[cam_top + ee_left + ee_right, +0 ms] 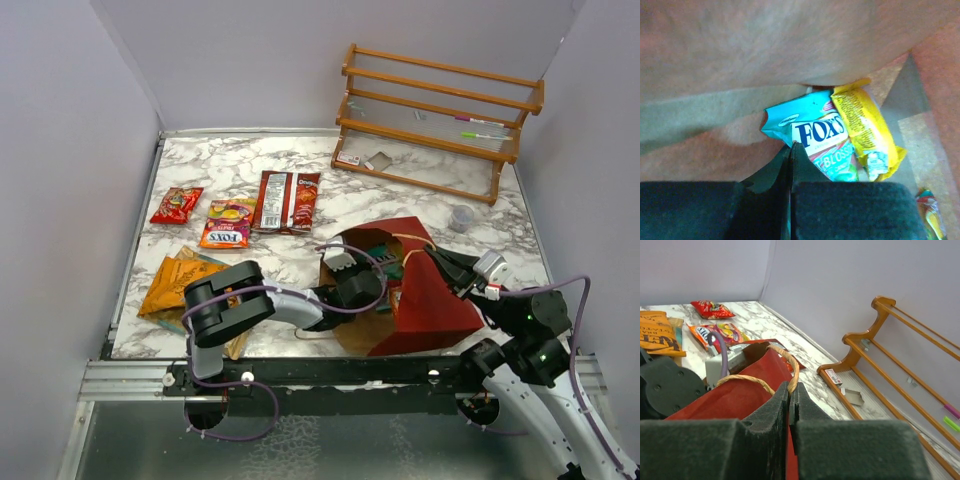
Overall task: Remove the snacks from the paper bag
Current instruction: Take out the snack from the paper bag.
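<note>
The red paper bag [430, 300] lies on its side, mouth towards the left. My left gripper [380, 270] reaches into it. In the left wrist view the gripper [791, 146] is shut on the edge of a teal Fox's packet [815, 135], which lies on the brown inside next to a yellow packet [865, 130]. My right gripper [445, 262] is shut on the bag's twisted handle [792, 371] at the upper rim and holds it up [790, 385]. Out on the table lie an orange chip bag [185, 283], an orange Fox's packet [228, 223], a small red packet [177, 204] and a larger red packet [287, 201].
An orange wooden rack [440, 120] stands at the back right, with a white card [350, 158] and a grey bit [378, 160] on its base. A small clear cup [461, 217] sits right of the bag. Walls close in the left, right and back.
</note>
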`<state>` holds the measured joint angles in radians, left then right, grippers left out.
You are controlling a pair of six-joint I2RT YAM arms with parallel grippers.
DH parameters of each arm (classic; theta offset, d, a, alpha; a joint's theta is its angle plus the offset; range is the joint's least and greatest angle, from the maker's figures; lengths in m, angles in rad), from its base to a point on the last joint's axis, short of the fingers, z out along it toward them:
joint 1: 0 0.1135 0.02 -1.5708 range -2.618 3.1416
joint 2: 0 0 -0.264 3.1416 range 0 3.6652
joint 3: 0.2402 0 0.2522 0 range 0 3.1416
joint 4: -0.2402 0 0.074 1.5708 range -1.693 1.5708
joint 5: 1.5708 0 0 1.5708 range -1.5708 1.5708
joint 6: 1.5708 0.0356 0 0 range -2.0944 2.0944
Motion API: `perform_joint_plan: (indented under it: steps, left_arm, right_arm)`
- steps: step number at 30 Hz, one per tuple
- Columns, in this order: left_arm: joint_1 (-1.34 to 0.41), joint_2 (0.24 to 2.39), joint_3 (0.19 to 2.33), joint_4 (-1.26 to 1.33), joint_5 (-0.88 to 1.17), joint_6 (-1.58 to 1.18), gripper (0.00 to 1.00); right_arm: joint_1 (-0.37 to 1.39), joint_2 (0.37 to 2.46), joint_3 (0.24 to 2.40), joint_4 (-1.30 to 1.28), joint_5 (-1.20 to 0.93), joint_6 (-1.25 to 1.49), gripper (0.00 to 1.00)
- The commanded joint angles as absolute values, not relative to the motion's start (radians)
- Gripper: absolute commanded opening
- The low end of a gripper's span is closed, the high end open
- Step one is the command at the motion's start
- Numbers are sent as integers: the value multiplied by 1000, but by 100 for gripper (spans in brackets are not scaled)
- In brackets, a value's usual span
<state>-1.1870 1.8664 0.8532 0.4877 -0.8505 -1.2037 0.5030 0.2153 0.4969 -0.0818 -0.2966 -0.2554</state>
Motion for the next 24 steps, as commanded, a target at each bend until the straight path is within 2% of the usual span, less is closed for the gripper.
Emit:
perform_joint_plan:
  steps: [1,7,19,21,24]
  left_arm:
    - [-1186,1732,785,651,-889,-1056,0]
    - [-1198,1568,683,706,-807,-1025,0]
    - [-1273,1354,539,880,-604,-761,0]
    - [-1275,1310,532,840,-569,-734,0]
    - [-1275,1246,581,633,-573,-737,0]
  right_arm:
    - [504,201,492,-63,-288,-249,2]
    - [504,207,491,-62,-284,-249,2]
    - [505,213,492,-64,-270,-252,2]
    - [505,213,492,-64,-270,-252,2]
    - [504,215,492,-66,-267,-252,2]
